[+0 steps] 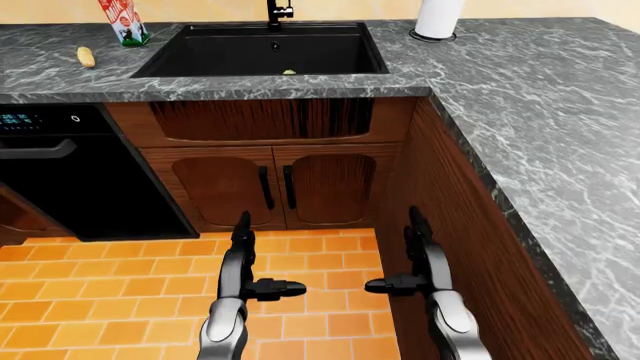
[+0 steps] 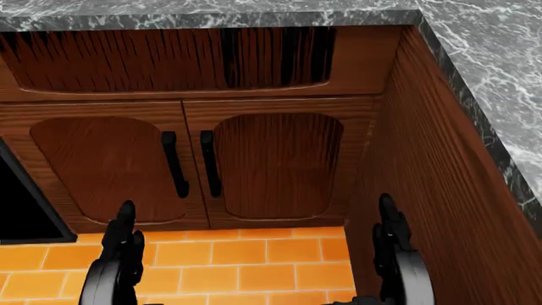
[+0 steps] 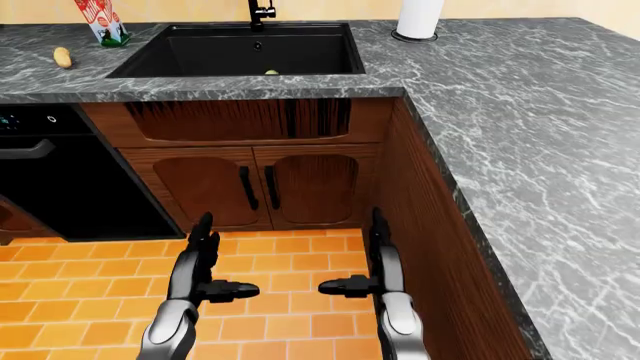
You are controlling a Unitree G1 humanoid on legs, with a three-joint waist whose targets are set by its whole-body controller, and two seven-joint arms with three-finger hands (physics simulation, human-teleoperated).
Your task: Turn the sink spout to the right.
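Black against the wall at the top of the left-eye view, the sink spout stands above the sink, well beyond reach; left hand and right hand hang low over the floor tiles, fingers spread, grasping nothing, probably because the approach is not yet done.

Orange tiled floor, wooden cabinets

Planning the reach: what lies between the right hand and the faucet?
In the left-eye view, the cabinet doors, counter edge and sink lie between right hand and faucet.
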